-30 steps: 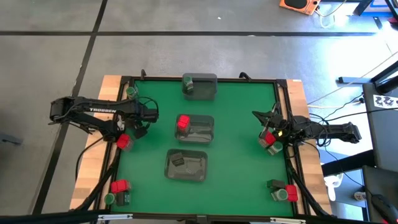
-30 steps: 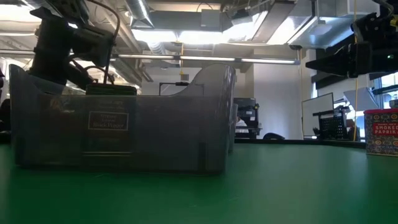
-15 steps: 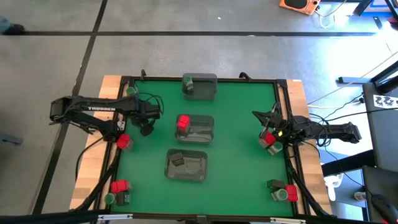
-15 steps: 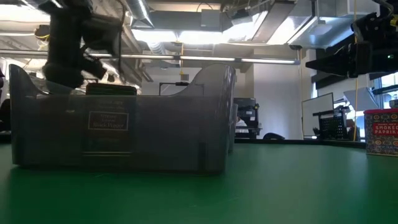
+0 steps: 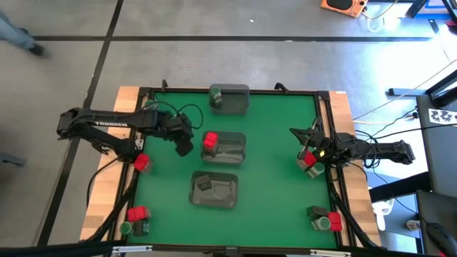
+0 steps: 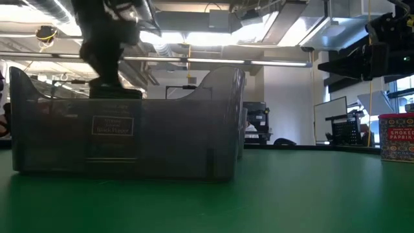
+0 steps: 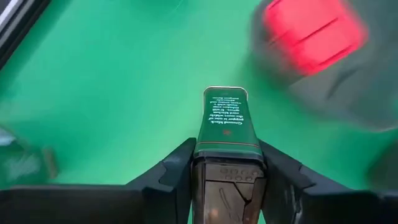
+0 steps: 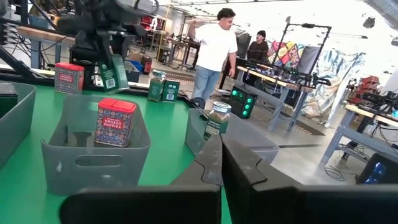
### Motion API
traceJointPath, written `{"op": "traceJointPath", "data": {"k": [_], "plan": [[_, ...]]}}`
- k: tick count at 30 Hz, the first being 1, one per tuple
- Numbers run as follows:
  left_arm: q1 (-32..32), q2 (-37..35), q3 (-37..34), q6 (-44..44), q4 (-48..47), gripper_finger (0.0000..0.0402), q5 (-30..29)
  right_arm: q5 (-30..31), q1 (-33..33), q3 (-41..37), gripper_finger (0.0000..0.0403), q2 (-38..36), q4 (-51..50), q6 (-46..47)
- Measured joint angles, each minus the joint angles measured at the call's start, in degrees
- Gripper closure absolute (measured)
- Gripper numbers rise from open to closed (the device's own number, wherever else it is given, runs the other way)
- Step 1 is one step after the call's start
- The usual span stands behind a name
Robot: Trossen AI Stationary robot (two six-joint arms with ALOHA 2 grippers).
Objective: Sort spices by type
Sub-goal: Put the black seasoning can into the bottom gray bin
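My left gripper is shut on a dark spice tin with a printed label, above the green table, just left of the middle clear tray. That tray holds a red box. The near tray holds dark blocks. The far tray holds a green-lidded jar. My right gripper is shut and empty near the right edge, by a red box. My left gripper pinches the dark tin between its two fingers, on the tin's two broad sides near one end. The fingers point down from above and lie along the tin. The tin hangs upright below them, lifted clear of the table.
Loose spices stand at the table's edges: a red box and a green jar at the left, groups at the near left and near right. People stand in the room beyond.
My left gripper has moved toward the table's right edge and upward, carrying the dark tin up to the middle tray's left side.
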Motion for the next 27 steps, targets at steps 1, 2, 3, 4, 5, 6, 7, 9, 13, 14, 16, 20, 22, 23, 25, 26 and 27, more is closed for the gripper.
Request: {"op": "traceJointPath", "data": {"k": [1,2,3,4,5,6,7,9,13,14,16,20,22,23,25,26,27], "plan": [[-0.89,0.19,0.42,-0.27,1.02,0.0266,0.00,0.00,0.00,-0.02,0.0397,0.00,0.00,0.02],[-1.73,0.32,0.71,-0.63,1.84,0.0266,-0.01,0.00,-0.02,-0.02,0.0397,0.00,0.00,0.04],[-2.58,0.38,0.81,-1.02,2.71,0.0266,0.00,0.00,0.00,-0.01,0.0397,0.00,0.02,0.04],[-3.55,0.63,0.83,-1.34,3.91,0.0268,-0.02,0.01,-0.02,0.00,0.0397,0.00,0.02,0.07],[-4.38,0.82,0.83,-1.51,5.48,0.0270,-0.02,0.00,-0.01,-0.02,0.0397,0.00,0.02,0.07],[-5.21,1.06,0.83,-1.63,6.67,0.0271,0.00,0.00,-0.01,-0.02,0.0397,0.00,0.05,0.07],[-6.04,1.49,0.83,-1.70,7.40,0.0272,0.00,0.00,-0.01,-0.02,0.0397,0.00,0.19,0.09],[-7.60,2.33,0.83,-2.31,9.43,0.0273,-0.01,0.00,-0.02,-0.02,0.0397,0.00,0.17,0.09],[-10.37,4.93,1.40,-3.18,11.55,0.0270,-0.09,-0.01,-0.01,-0.02,0.0397,0.00,-0.05,0.09],[-11.07,5.70,1.98,-3.26,11.79,0.0269,-0.03,-0.02,-0.02,-0.02,0.0397,0.00,0.03,0.09],[-12.34,7.35,3.95,-3.27,11.75,0.0269,0.00,-0.01,0.00,-0.01,0.0397,0.00,0.02,0.09],[-14.05,10.66,9.92,-2.49,9.84,0.0269,0.00,-0.02,-0.02,-0.02,0.0397,0.00,-0.02,0.10],[-15.09,12.11,13.34,-2.18,8.61,0.0268,-0.06,-0.02,-0.02,-0.02,0.0397,0.00,0.00,0.09],[-15.69,12.69,15.02,-1.96,8.25,0.0268,-0.20,-0.01,-0.02,-0.02,0.0397,0.00,-0.02,0.10],[-17.20,13.93,18.07,-1.57,7.86,0.0268,-0.19,0.00,0.00,-0.02,0.0397,0.00,-0.02,0.09],[-17.92,14.57,19.42,-1.59,7.96,0.0268,-0.14,-0.02,-0.02,-0.02,0.0397,0.00,-0.02,0.11],[-18.57,15.23,20.84,-1.56,8.71,0.0268,-0.02,0.00,-0.01,-0.02,0.0397,0.00,-0.02,0.10]]}}
